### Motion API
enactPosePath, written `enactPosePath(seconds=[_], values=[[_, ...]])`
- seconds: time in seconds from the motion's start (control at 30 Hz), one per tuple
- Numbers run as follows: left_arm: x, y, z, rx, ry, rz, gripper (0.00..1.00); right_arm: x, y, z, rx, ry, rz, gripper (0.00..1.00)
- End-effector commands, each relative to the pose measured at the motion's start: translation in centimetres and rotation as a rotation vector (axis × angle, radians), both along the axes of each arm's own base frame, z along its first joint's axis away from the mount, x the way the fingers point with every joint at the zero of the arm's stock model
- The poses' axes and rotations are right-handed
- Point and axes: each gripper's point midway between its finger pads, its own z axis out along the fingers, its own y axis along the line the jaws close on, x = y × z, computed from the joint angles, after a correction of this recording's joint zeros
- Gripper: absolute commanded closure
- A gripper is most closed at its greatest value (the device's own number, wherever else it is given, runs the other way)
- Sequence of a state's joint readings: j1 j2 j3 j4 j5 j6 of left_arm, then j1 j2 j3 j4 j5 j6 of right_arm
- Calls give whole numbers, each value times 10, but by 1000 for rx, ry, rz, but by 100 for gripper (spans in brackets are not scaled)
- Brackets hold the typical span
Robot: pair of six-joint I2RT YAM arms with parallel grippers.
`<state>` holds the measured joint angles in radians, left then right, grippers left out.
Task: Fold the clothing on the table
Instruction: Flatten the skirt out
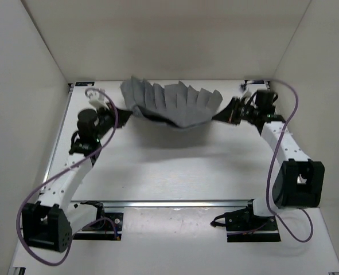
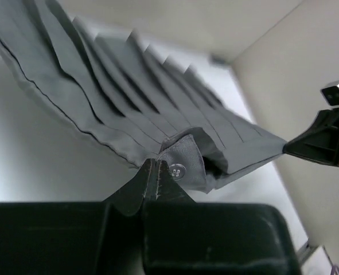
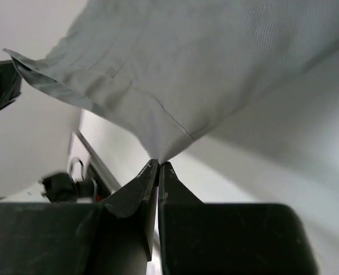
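**Item 1, the clothing**: we list a grey pleated skirt of thin fabric, fanned wide. It hangs stretched over the far half of the tabletop, sagging at its middle. One end is pinched in the left gripper's shut jaws, beside a small button, the other in the right gripper's.

**Item 2, the tabletop:** we record it as white, flat and metal-railed.
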<state>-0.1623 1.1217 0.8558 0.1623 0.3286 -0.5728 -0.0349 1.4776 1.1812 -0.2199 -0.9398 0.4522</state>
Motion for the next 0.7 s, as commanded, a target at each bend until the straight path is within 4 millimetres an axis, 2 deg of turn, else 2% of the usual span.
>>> enactPosePath(seconds=[0.0, 0.07, 0.13, 0.17, 0.2, 0.23, 0.27, 0.33, 0.37, 0.5, 0.67], values=[[-45, 2, -40, -14, 74, 32, 100, -46, 8, -23, -97, -17, -17, 100], [-65, 8, -71, -10, 153, 74, 100, -80, 5, -59, -101, 82, -28, 100], [-87, 9, -83, -15, 171, 71, 100, -99, 0, -67, -128, 98, -60, 100], [-92, 13, -92, -13, 203, 87, 100, -110, 0, -80, -142, 138, -57, 100], [-100, 13, -96, -26, 210, 86, 100, -118, 2, -75, -148, 127, -59, 100], [-105, 14, -92, -43, 195, 89, 100, -124, -1, -81, -161, 137, -70, 100], [-110, 14, -102, -50, 227, 83, 100, -132, 1, -83, -159, 142, -54, 100], [-121, 10, -96, -70, 212, 62, 100, -145, 2, -86, -158, 160, -47, 100], [-124, 10, -103, -65, 232, 63, 100, -154, 5, -88, -147, 169, -24, 100], [-128, 14, -112, -59, 243, 82, 100, -160, 4, -81, -101, 159, -25, 100], [-121, 20, -114, -66, 232, 118, 100, -145, 20, -56, 9, 112, 59, 100]])
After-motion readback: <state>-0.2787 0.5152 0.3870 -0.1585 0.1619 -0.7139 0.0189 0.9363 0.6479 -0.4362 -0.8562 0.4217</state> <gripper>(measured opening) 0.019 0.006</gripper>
